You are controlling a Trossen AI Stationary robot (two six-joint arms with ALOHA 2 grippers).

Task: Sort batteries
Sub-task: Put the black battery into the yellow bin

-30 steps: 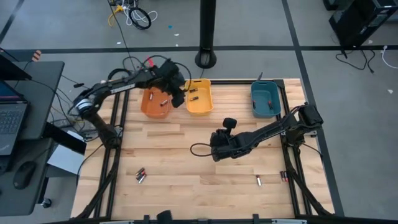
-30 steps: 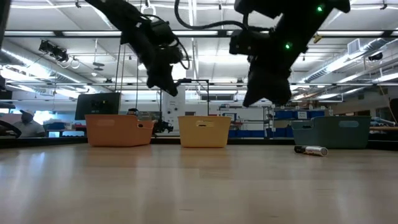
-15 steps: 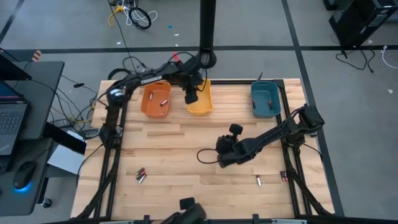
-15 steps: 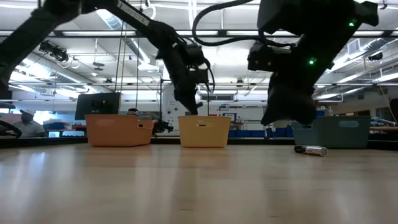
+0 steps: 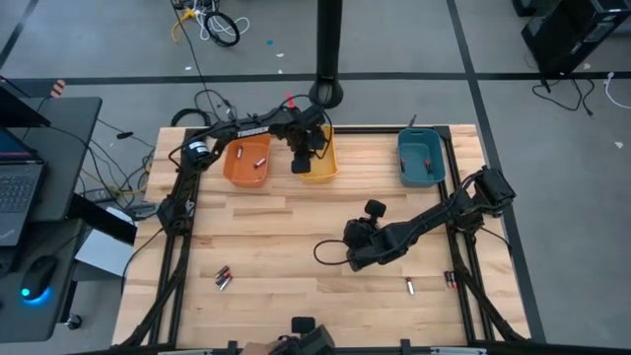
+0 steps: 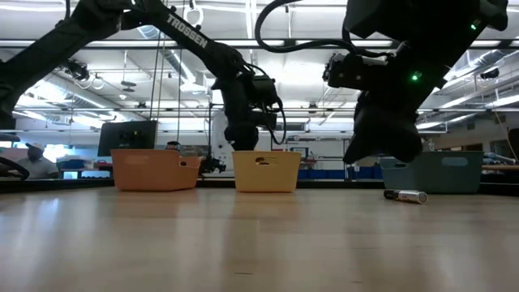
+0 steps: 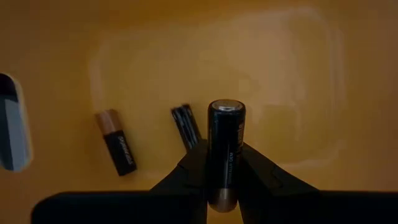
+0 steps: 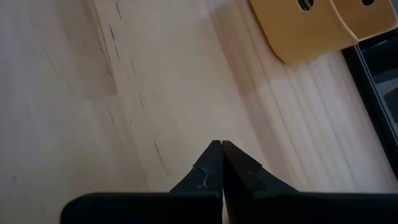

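Over the yellow bin, inside its rim, the left end effector clamps a dark battery upright.

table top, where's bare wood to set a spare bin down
Bare wood lies between the orange bin and the batteries at the near left. The middle is crowded by the right pincer; the left pincer hangs over the yellow bin.

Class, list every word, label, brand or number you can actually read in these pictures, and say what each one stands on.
"TROSSEN": on the left arm, seen in the low view.
Held battery in the left gripper: print along its side, too blurred to read.
Copper-ended battery in the yellow bin: label unreadable.
Nothing else legible.
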